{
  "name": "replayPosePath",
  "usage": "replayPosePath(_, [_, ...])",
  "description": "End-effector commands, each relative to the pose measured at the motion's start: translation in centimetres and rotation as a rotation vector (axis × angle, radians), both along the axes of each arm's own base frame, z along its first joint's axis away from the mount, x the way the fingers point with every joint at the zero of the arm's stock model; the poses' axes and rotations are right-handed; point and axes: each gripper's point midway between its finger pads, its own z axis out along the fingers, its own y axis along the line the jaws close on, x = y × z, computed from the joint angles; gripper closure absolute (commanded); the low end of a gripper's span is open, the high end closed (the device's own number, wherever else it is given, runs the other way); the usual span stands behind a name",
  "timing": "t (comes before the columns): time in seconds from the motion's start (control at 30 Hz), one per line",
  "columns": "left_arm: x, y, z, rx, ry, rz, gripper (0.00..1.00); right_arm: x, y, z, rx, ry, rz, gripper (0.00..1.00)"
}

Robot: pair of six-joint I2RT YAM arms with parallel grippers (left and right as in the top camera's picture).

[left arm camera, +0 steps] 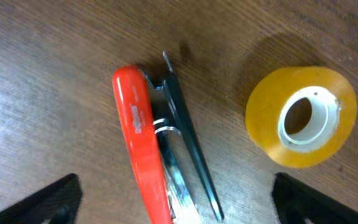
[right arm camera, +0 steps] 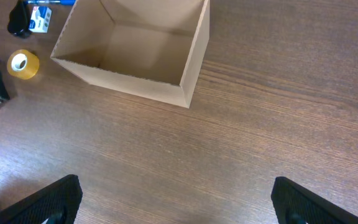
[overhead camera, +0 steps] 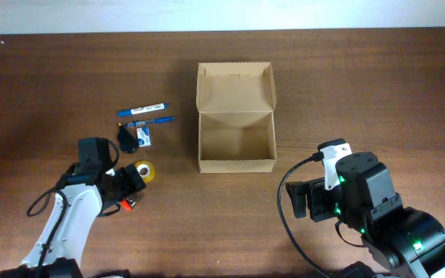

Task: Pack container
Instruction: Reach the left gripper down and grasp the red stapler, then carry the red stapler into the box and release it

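Hovering over the red stapler (left arm camera: 138, 143) with left gripper (left arm camera: 176, 186) jaws wide and empty, seemingly about to lower, pinch and carry it to the open container (overhead camera: 236, 164) mid-table; right gripper (right arm camera: 176, 199) equally wide, empty.

Small tan rectangular cardboard box (overhead camera: 236, 164) (right arm camera: 118, 79) sat upright on its base, top open. Hinged flap lid (overhead camera: 236, 86) stood open off the far long wall, with its inner face toward the overhead camera and a short side flap at each end. Plain and unmarked, with the inner floor and walls showing as bare cardboard. Long walls ran crosswise to the arms and the short walls pointed away from them.

It lay ahead and to the left of the right gripper (right arm camera: 179, 211), near but apart, with one front corner nearest. From the left gripper (overhead camera: 132, 181) it was ahead and to the right, well apart. In the right wrist view it sat upper left, its far side cut off by the frame.
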Motion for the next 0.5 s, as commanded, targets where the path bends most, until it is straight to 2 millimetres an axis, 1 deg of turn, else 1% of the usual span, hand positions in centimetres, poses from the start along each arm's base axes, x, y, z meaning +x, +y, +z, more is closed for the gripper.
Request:
replayPosePath(0.0, [-0.4, 0.1, -1.1, -0.009, 0.026, 0.017, 0.16, -0.1, -0.1, -0.2, -0.007, -0.002, -0.005, 0.01])
replayPosePath(0.17, [-0.3, 0.4, -2.9, -0.013, 0.065, 0.03, 0.16, -0.1, -0.1, -0.2, -0.007, -0.002, -0.005, 0.01])
replayPosePath(0.27, [-0.3, 0.3, -4.3, -0.053, 0.093, 0.044, 0.21, -0.1, -0.1, -0.2, -0.007, -0.002, -0.005, 0.01])
replayPosePath(0.4, [-0.1, 0.3, -4.5, -0.06, 0.087, 0.042, 0.36, -0.1, -0.1, -0.2, -0.007, -0.002, -0.005, 0.01])
replayPosePath(0.43, [-0.1, 0.3, -4.5, -0.06, 0.088, 0.042, 0.44, -0.1, -0.1, -0.2, -0.007, -0.002, -0.005, 0.01])
replayPosePath(0.47, [-0.1, 0.2, -4.5, -0.06, 0.088, 0.042, 0.48, -0.1, -0.1, -0.2, -0.007, -0.002, -0.005, 0.01])
